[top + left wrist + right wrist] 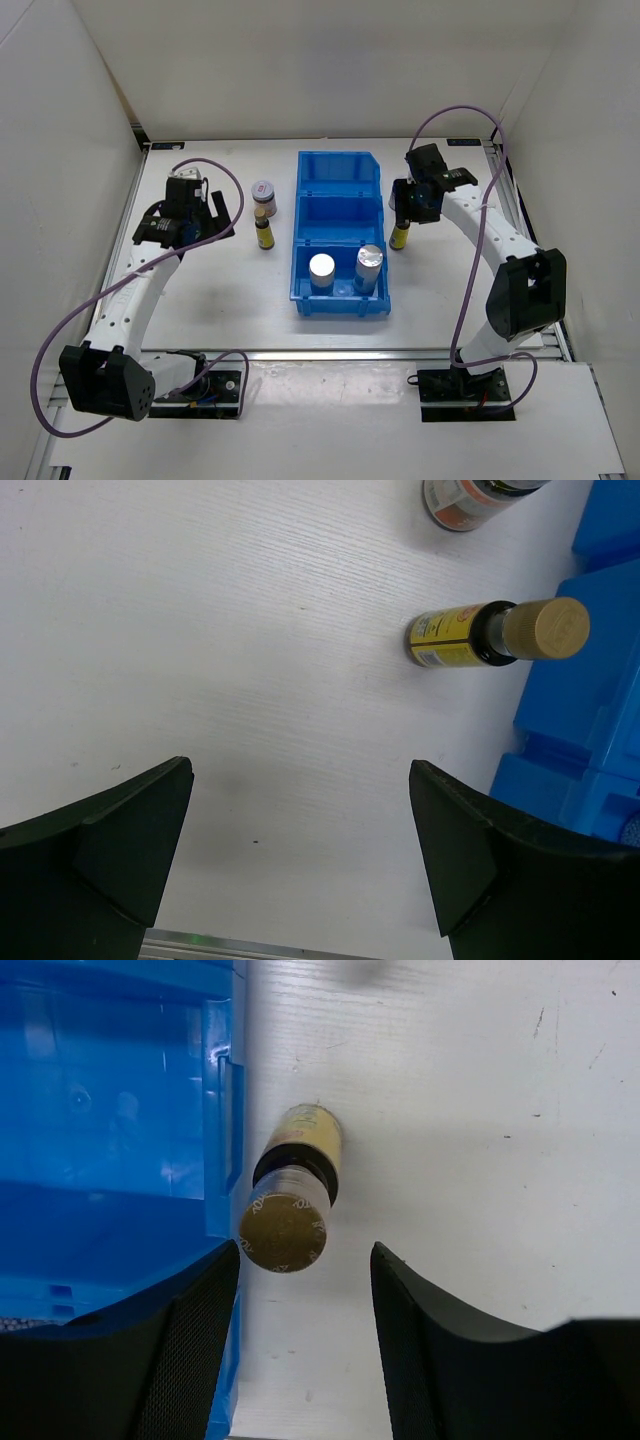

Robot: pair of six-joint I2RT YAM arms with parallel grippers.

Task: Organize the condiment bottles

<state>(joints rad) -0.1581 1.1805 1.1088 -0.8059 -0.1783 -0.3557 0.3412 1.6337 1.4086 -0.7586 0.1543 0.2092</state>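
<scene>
Hovering right gripper: jaws spread wider than a bottle cap and pinching nothing, poised low over the table just right of the bin.
Right fingers: black. The tan cap shows in the gap between them, closer to the bin-side finger.
Right amber bottle: a slim dark glass bottle with a yellow label and a tan cap. It stands upright on the table, just beside the bin's right wall.
Left gripper: jaws spread fully and holding nothing, over bare table left of the bin.
Left amber bottle: same make, upright, near the bin's left wall and apart from the open jaws.
Squat jar: pale lid with a red mark, just behind the left amber bottle.
White- and silver-topped cylinders: two pale round containers, side by side in the bin's nearest compartment.
Blue bin: a plastic tray with three compartments, mid-table between the arms.
Table: white, flat.
</scene>
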